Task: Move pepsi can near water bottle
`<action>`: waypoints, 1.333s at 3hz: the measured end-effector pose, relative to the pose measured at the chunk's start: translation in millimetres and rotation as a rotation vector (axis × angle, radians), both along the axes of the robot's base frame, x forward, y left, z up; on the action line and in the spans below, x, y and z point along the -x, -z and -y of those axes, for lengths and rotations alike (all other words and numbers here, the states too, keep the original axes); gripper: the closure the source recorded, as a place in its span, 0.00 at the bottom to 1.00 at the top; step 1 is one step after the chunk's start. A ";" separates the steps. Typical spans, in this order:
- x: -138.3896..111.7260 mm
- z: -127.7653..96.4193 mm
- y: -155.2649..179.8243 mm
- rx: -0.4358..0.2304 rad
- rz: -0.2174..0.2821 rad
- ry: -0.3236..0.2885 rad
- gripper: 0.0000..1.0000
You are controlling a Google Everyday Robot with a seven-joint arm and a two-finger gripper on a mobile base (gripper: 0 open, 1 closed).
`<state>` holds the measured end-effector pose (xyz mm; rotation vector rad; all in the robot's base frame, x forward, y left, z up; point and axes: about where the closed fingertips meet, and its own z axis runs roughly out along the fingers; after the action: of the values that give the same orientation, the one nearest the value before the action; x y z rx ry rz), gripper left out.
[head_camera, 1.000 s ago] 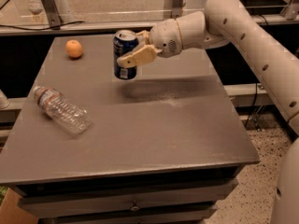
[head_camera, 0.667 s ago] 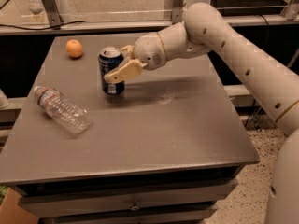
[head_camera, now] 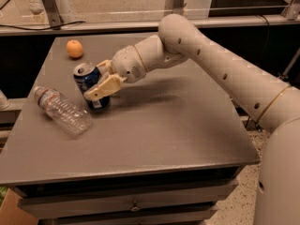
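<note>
The pepsi can (head_camera: 88,81) is on the left part of the grey table (head_camera: 168,125). It is dark blue with a silver top. It leans, with its top tipped toward the back left. Its bottom is down at the table top, but I cannot tell if it touches.

The gripper (head_camera: 95,82) holds the can. Its tan fingers (head_camera: 104,86) are closed around the can's side, one in front and one behind.

The water bottle (head_camera: 63,110) lies on its side just to the left of the can. It is clear and bumpy, with a red and white band near its neck. Its cap end points to the back left. Its fat end points to the front right, and it ends just beside the bottom of the can. There is a small gap between them.

An orange (head_camera: 74,48) sits near the back left corner of the table, well apart from the can and bottle.

The big white arm (head_camera: 211,62) comes in from the right side and reaches across the table to the can.

Under the table top there is a drawer with a small knob (head_camera: 135,207).
</note>
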<state>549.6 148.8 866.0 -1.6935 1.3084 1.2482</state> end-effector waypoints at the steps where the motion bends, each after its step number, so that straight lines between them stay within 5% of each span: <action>1: 18.9 -17.7 2.5 -0.012 -0.001 -0.060 1.00; 2: 19.4 -17.7 2.5 -0.011 -0.002 -0.061 1.00; 4: 19.4 -17.6 1.6 -0.012 -0.001 -0.061 0.59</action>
<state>530.2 166.4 864.3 -1.7360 1.2568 1.2893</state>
